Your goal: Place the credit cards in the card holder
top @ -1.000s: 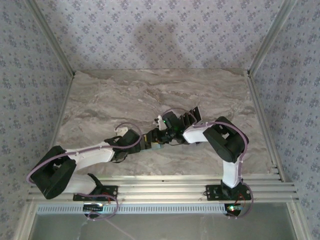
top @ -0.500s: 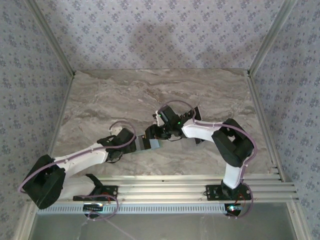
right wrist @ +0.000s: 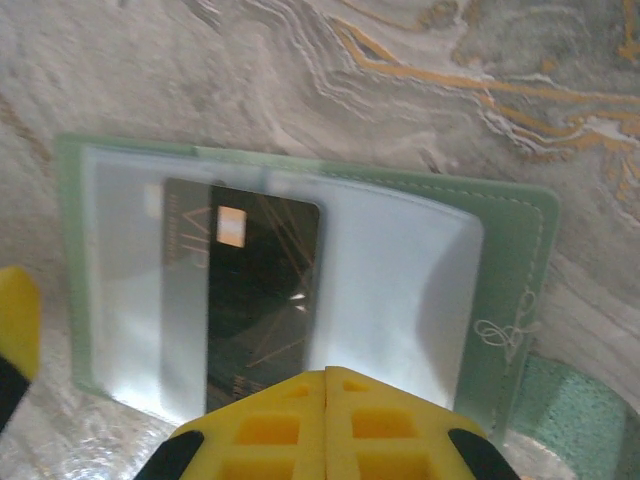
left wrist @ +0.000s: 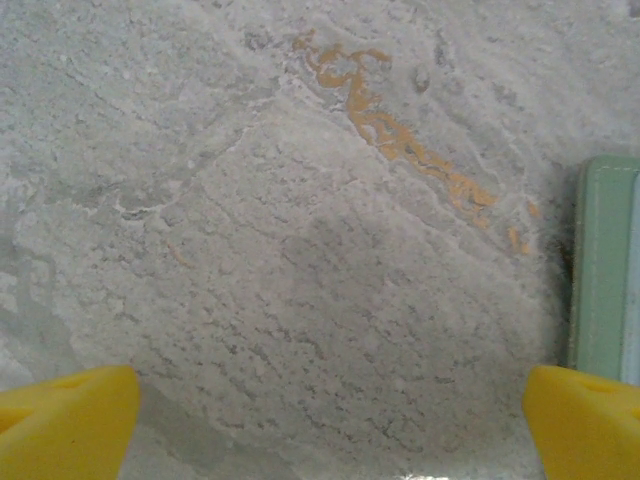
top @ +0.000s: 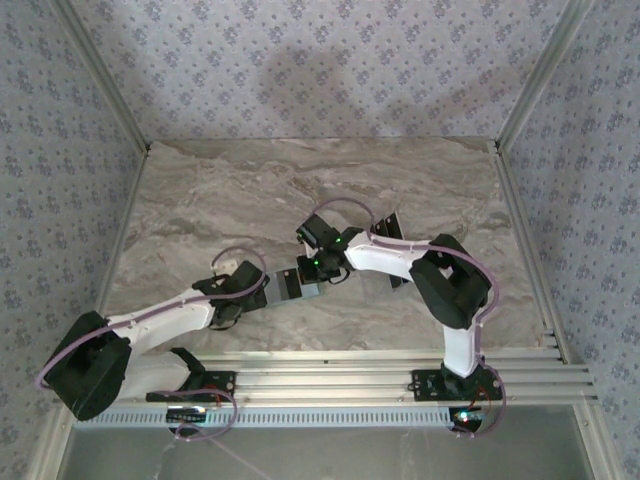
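Observation:
The sage-green card holder [right wrist: 512, 250] lies open on the marble table, its clear pockets facing up. One dark credit card [right wrist: 262, 290] sits partly under the left clear pocket, its right half uncovered. My right gripper [right wrist: 326, 376] is shut, its yellow fingertips pressed together just above the card's near edge, with nothing between them. In the top view the right gripper [top: 318, 267] hovers over the holder [top: 313, 292]. My left gripper [left wrist: 330, 425] is wide open over bare marble; the holder's edge [left wrist: 603, 270] lies just inside its right finger [left wrist: 585, 420].
More dark cards [top: 391, 227] lie on the table behind the right forearm, partly hidden by it. The marble table [top: 200, 200] has free room at the back and left. Aluminium rails [top: 330, 375] run along the near edge.
The right gripper has closed and turned in place over the holder. The left arm slid slightly left and toward the near edge, and its gripper opened a little wider.

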`<state>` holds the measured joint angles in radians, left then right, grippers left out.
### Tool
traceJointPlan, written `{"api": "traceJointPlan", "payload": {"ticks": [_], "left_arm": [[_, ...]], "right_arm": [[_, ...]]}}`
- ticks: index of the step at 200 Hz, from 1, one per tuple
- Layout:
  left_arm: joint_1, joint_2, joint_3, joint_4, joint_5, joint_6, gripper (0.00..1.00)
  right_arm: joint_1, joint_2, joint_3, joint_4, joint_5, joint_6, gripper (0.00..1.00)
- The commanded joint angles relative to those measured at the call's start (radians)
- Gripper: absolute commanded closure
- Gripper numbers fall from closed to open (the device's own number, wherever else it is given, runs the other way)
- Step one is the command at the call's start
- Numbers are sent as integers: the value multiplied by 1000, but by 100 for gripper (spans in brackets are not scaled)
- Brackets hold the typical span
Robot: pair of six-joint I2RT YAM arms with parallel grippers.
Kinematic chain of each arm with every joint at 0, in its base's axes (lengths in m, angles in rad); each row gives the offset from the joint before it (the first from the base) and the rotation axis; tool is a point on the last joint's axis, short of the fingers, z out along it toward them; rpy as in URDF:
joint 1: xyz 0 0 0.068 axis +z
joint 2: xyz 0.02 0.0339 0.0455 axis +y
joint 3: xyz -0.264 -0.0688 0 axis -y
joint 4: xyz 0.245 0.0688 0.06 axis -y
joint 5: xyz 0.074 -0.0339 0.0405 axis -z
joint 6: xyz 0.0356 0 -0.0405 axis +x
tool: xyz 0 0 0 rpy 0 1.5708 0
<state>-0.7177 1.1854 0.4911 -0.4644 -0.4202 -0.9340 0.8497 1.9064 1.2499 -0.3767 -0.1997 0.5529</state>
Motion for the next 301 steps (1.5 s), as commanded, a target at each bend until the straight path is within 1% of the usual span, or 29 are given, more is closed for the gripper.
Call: {"api": "traceJointPlan", "payload": {"ticks": [1, 122, 234, 268, 301], "left_arm": [[6, 0, -11, -22, -28, -24, 2], [8, 56, -32, 42, -4, -13, 2], [7, 64, -37, 58, 4, -12, 3], [8, 56, -33, 45, 1, -15, 3], [7, 20, -29, 14, -14, -28, 4]], "right_arm": [[8, 28, 41, -43, 23, -22, 93], [37, 95, 88, -36, -6, -15, 93], [61, 131, 136, -17, -46, 14, 94], [66, 125, 152, -17, -57, 15, 93], [60, 83, 135, -21, -42, 10, 93]]}}
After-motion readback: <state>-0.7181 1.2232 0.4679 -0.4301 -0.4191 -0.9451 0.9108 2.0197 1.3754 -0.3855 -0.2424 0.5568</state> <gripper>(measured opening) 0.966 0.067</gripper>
